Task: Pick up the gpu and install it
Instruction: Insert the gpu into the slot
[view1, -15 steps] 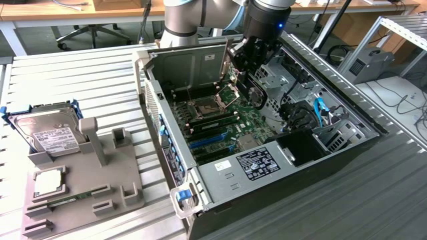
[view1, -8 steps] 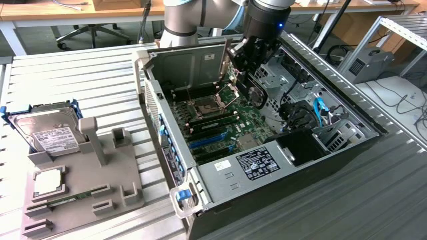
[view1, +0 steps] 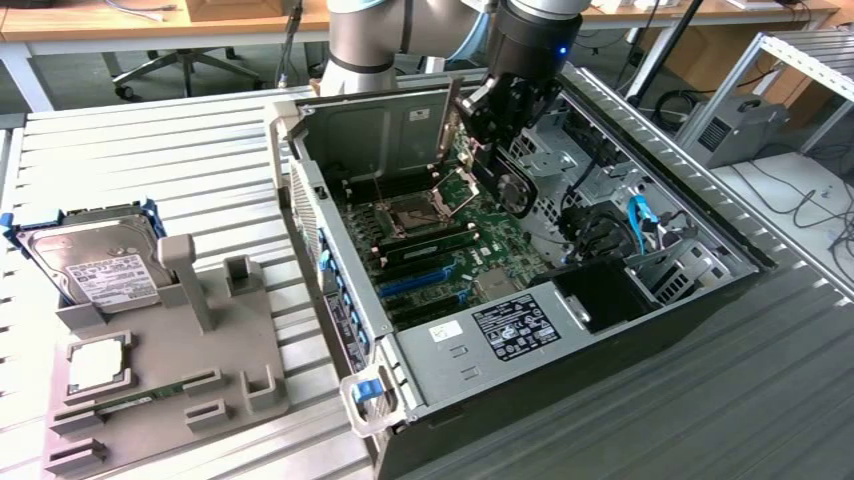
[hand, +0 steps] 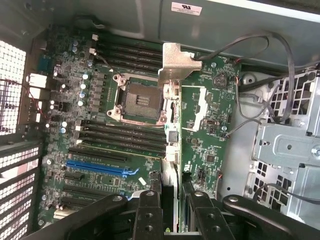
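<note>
While the gripper (view1: 505, 122) pinches the gpu (view1: 510, 185) edge-down over the motherboard (view1: 441, 250), upper centre of the exterior view, a slight tilt could, I'd guess, miss the blue slot (view1: 414, 285) and jam its bracket.

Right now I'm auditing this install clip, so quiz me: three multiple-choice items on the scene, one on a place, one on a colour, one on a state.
1. Where is the gpu?
A) flat on the table
B) over the motherboard, inside the open computer case
C) on the floor
2. The standout expansion slot is:
A) red
B) blue
C) yellow
3. How is the hand?
A) shut on the gpu
B) open, empty
C) shut on a cable
Answers: 1 B, the card hangs on edge under the hand, above the board; 2 B, its plastic is plainly blue; 3 A, its fingers press both faces of the card.
</note>
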